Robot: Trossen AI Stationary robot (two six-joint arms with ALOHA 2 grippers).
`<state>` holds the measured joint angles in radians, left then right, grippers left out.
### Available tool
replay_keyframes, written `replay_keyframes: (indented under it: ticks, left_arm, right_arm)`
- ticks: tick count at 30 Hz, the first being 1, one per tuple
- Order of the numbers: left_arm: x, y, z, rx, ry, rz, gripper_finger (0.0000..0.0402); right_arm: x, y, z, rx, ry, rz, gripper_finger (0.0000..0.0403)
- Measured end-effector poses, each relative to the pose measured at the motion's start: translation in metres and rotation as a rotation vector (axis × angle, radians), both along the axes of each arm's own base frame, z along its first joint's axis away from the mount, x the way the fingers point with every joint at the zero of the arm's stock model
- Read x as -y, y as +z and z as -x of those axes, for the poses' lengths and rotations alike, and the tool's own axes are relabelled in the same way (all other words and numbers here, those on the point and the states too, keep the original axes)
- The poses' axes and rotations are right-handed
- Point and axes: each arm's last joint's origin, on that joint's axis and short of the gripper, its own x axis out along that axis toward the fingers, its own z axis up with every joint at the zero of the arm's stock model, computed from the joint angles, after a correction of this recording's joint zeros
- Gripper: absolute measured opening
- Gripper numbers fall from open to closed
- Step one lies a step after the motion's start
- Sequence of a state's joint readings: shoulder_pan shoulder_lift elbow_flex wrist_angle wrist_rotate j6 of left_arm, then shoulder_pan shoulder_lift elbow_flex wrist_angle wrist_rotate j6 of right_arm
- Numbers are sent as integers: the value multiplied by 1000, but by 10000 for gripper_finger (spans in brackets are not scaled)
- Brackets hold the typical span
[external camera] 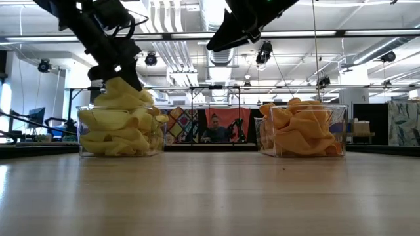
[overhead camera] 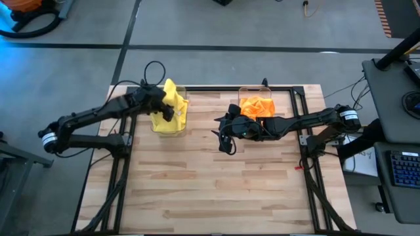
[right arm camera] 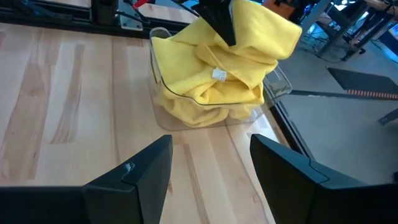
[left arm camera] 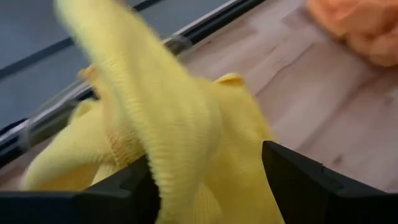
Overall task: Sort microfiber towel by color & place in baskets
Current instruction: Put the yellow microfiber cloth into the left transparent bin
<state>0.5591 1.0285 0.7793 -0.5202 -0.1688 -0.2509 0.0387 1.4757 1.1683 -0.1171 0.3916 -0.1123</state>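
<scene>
Clearly sorted by colour: yellow goes to one bin, orange to the other.
Left gripper [overhead camera: 169, 105]: upper left of centre in the high view, over the yellow basket [overhead camera: 172, 128], part open around a yellow towel [overhead camera: 172, 94] on the heap.
Right gripper [overhead camera: 224, 139]: near frame centre, fingers spread and empty, waiting.
Orange towels [overhead camera: 256, 105]: piled in the orange basket [external camera: 338, 131], upper centre-right.
Table [overhead camera: 216, 190]: bare wood, so sorting looks nearly finished.

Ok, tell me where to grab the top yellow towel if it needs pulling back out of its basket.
Grip the raised fold of the top yellow towel that peaks above the clear basket, coming straight down from above. That peak stands free of the basket's walls, while the lower folds are packed inside. The left gripper is already there, fingers either side of that fold.
</scene>
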Motion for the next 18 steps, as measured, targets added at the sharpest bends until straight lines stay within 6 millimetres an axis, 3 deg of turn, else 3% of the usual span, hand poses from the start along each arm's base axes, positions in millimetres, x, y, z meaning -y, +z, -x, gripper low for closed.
replay_keyframes:
  ticks: [9,18]
  left_arm:
    - [1,5,-3,-46,14,14,228]
    - [1,-2,-14,-116,5,-1,228]
  right_arm:
    - [0,0,0,-2,2,1,215]
    - [0,0,0,-1,2,1,215]
